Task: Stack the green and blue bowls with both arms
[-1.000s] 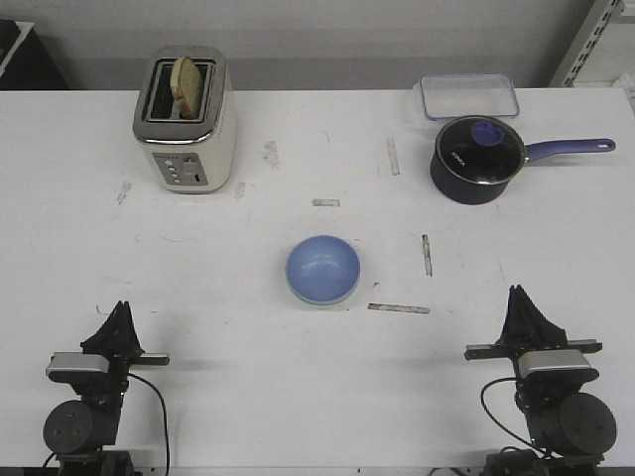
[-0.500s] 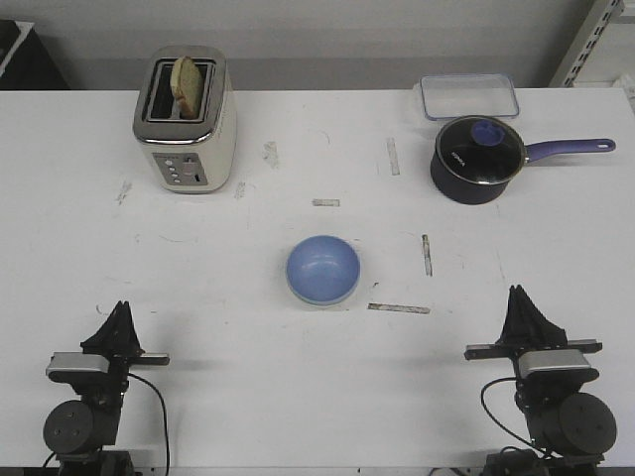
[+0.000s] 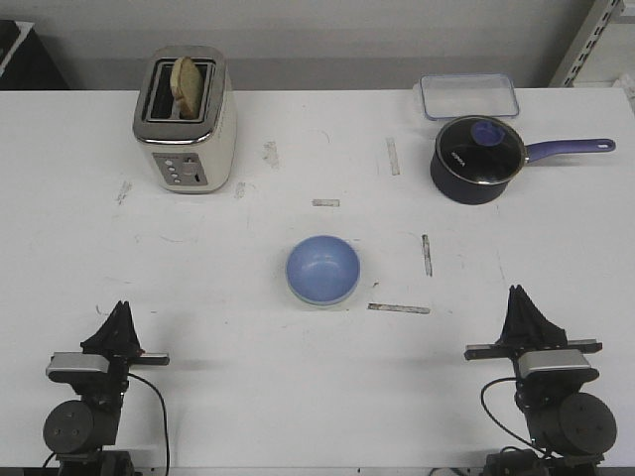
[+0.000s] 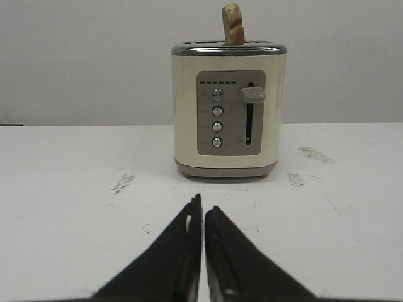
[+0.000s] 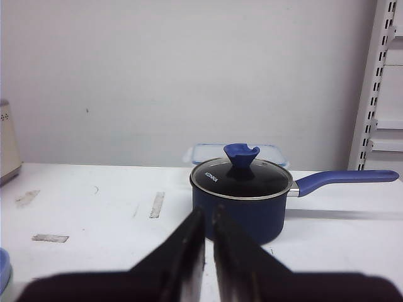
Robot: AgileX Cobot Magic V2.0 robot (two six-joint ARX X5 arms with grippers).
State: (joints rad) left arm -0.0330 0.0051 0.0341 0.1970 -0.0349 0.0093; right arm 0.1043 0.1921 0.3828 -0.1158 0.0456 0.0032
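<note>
Both sets of fingers are clenched on nothing: the left gripper (image 4: 203,217) shows only a thin slit between its fingers, and so does the right gripper (image 5: 209,220). Both are held well above the worktop at its near edge, well apart from the bowls.

Ahead of the fingers and between the two arms, the blue bowl (image 3: 322,268) sits inside the green bowl (image 3: 319,301), of which only a pale sliver shows under the blue rim. You may judge the stack complete.

Beyond the left fingers stands the toaster (image 4: 227,110) with its bread slice (image 4: 233,24); beyond the right fingers, the saucepan (image 5: 242,198). Keep both arms parked and clear of the stack; do not re-grip it.
</note>
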